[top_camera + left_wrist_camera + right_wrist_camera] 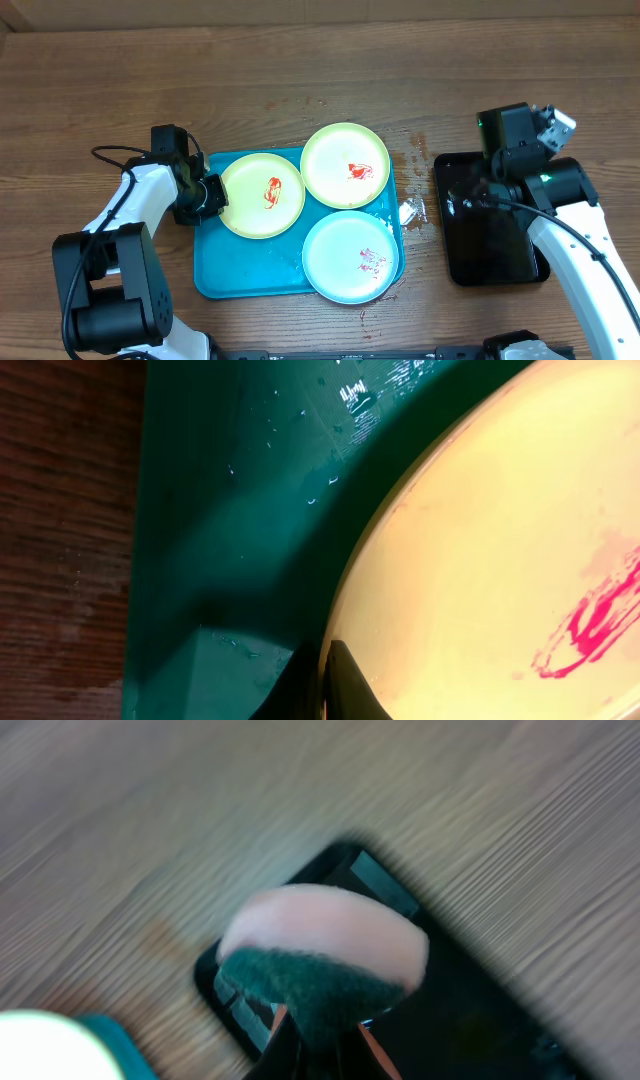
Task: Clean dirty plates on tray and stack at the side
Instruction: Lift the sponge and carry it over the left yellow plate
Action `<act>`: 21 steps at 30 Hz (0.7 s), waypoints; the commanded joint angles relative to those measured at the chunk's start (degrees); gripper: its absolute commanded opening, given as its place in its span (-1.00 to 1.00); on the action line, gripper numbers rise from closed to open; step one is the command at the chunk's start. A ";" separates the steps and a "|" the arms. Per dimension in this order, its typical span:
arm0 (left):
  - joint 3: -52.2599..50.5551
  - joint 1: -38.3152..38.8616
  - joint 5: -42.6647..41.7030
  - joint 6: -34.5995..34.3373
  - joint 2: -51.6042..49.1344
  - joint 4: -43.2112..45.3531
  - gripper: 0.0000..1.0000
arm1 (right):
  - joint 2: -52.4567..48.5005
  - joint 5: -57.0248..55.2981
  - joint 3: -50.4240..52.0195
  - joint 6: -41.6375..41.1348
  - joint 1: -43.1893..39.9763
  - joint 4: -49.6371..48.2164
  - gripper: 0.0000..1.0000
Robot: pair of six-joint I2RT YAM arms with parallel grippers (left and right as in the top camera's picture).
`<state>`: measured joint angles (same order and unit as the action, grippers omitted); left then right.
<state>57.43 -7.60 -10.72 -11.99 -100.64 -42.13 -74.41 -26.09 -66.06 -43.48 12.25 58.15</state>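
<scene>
Left gripper [212, 195] pinches the rim of the left yellow-green plate [262, 195] on the turquoise tray [235, 282]. Only its wrist view shows white print [375, 385] on the tray, unreadable. Right gripper [318, 1045] clamps a pink-green sponge [325, 960] above the black tray [490, 250].

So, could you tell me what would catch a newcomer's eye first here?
The turquoise tray mid-table carries three plates smeared red: the left yellow-green plate, the rear yellow-green plate and the light-blue plate in front. The left gripper pinches the left plate's rim, while the right gripper holds a pink-and-green sponge above the black tray on the right.
</scene>
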 commanded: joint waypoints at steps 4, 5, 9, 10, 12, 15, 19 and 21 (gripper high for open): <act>0.55 -0.24 0.35 0.94 -0.50 -0.24 -0.91 | 0.33 33.42 3.02 20.00 -0.59 -5.07 -0.92; 0.55 -0.24 0.35 0.92 -0.50 -0.20 -0.91 | 0.42 37.29 2.95 24.30 -0.20 -5.62 -0.92; 0.55 -0.24 0.35 1.14 -0.50 0.00 -0.91 | 0.37 43.93 2.58 24.85 2.01 -6.43 -0.92; 0.55 -0.24 0.35 1.18 -0.50 0.04 -0.91 | 0.20 44.70 2.58 23.67 2.67 -6.91 -0.92; 0.55 -0.22 0.35 1.40 -0.50 0.07 -0.91 | -0.79 48.00 2.58 22.73 4.22 -8.57 -0.92; 0.55 -0.24 0.35 1.55 -0.50 0.04 -0.91 | -4.20 52.96 2.58 22.73 6.84 -12.04 -0.92; 0.55 -0.22 0.17 1.55 -0.50 -0.04 -0.91 | -10.38 58.49 2.16 22.36 10.64 -18.03 -0.92; 0.55 -0.17 0.15 1.73 -0.50 -0.20 -0.91 | -13.88 60.11 0.57 22.27 12.41 -19.34 -0.92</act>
<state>57.43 -7.60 -10.74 -11.79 -100.64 -42.17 -84.77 27.35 -62.78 -21.78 22.52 39.92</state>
